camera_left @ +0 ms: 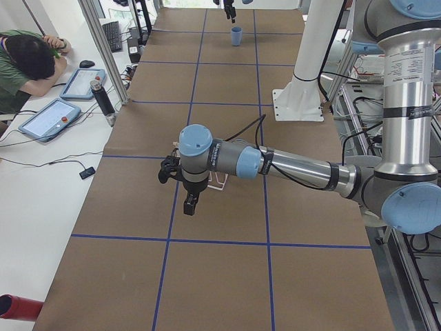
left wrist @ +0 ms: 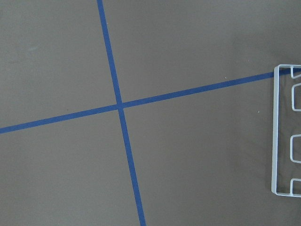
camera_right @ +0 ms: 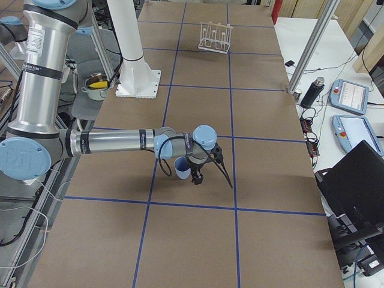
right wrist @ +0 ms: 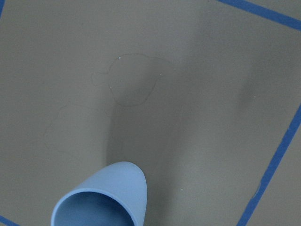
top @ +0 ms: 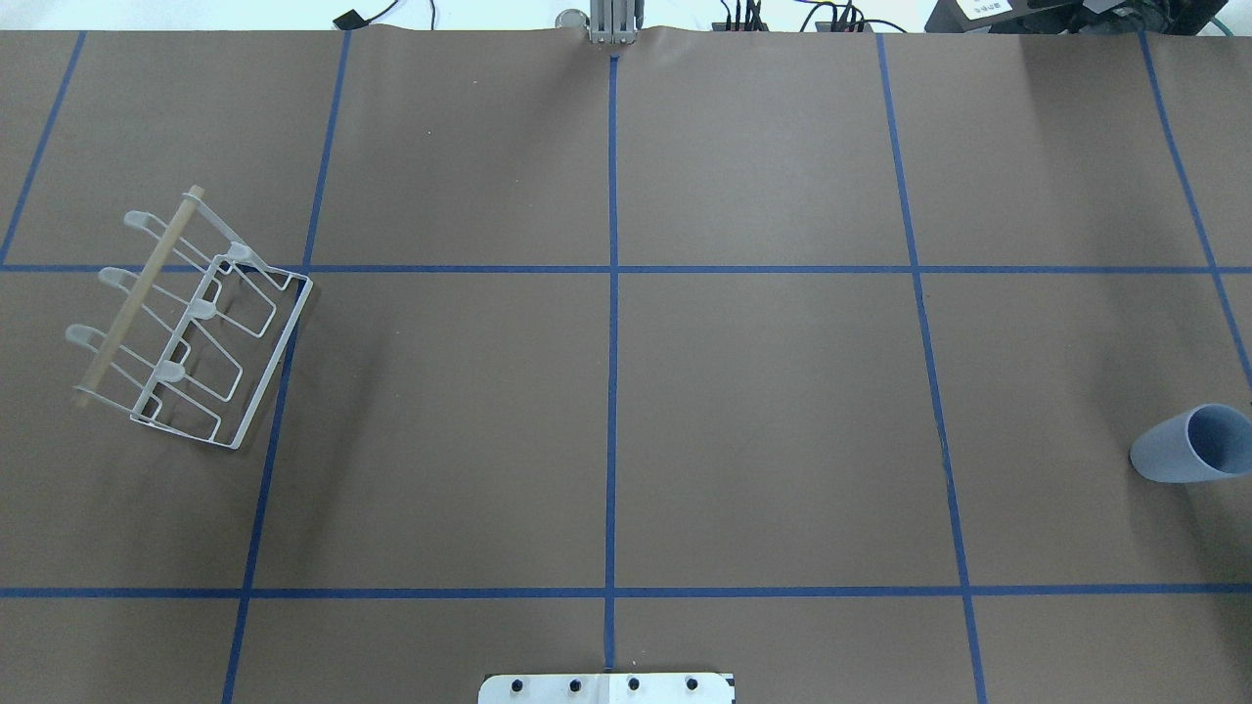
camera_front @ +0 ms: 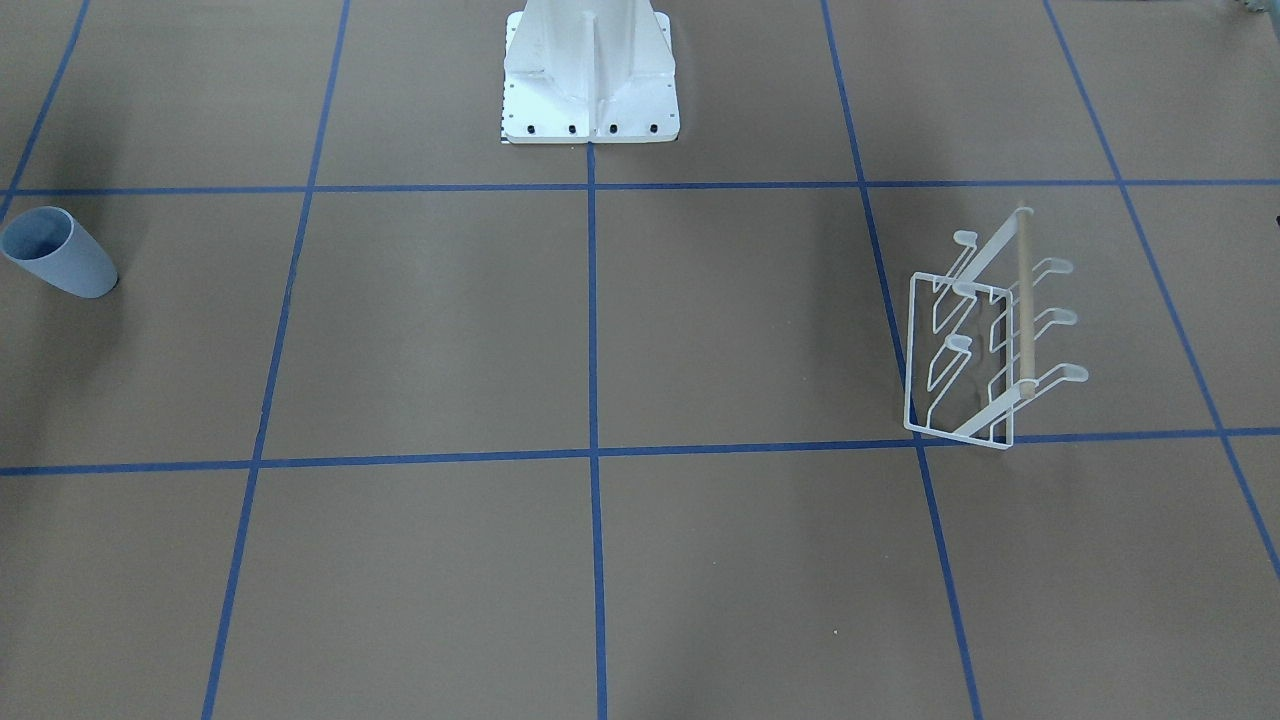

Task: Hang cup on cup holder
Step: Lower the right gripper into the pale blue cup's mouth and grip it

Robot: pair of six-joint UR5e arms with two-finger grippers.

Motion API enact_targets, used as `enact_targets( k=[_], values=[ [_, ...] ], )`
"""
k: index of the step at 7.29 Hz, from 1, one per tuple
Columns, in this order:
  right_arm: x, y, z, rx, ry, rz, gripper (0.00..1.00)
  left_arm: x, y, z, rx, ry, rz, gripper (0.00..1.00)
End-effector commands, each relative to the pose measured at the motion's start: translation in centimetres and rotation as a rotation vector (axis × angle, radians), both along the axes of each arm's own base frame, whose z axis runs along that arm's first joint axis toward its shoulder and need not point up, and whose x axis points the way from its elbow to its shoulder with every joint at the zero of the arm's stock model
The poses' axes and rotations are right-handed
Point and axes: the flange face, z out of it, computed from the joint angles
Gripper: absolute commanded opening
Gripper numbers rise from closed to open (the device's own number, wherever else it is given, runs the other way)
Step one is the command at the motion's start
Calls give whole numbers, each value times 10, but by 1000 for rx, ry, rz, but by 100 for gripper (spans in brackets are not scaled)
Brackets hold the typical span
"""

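— The cup (top: 1191, 443): where do you see it?
— Upright at the table's (top: 763, 440) right end, near the right gripper (camera_right: 196, 178). That is wide open, as is the left gripper (camera_left: 191, 205). Farther off, the cup holder (top: 186, 323) is cut off in the left wrist view.

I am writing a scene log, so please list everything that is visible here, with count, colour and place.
cup: one, light blue, upright at the table's end on the robot's right.
cup holder: one, white wire with a wooden rod, at the end on the robot's left.
table: one, brown cover, blue tape grid.
pedestal: one, white, robot's side, middle.
tablets: two, grey, side desk.
person: one, green shirt, at that desk.
left gripper: one, black, near the cup holder; wide open.
right gripper: one, black, near the cup; also wide open.
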Motion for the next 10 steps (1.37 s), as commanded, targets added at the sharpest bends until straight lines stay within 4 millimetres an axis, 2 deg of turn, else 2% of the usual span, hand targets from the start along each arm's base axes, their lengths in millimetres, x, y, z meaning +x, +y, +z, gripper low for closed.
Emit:
enact_targets(
  k=[1,5,7,8,9,10],
  values=[
    [-17,6,2,-5,2,-42,100,0,0,2,-2,-1,2,98],
    [-44,9,12,-25,9,-106,100,0,0,3,-2,-1,3,98],
    [-50,8,14,-28,11,-116,99,0,0,3,-4,-1,3,98],
    [-50,8,14,-31,12,-113,77,0,0,3,-4,-1,3,98],
    [-50,9,18,-26,11,-119,15,0,0,3,-4,-1,3,98],
    [-51,7,16,10,-2,-121,0,0,0,3,-4,-1,3,98]
  ],
)
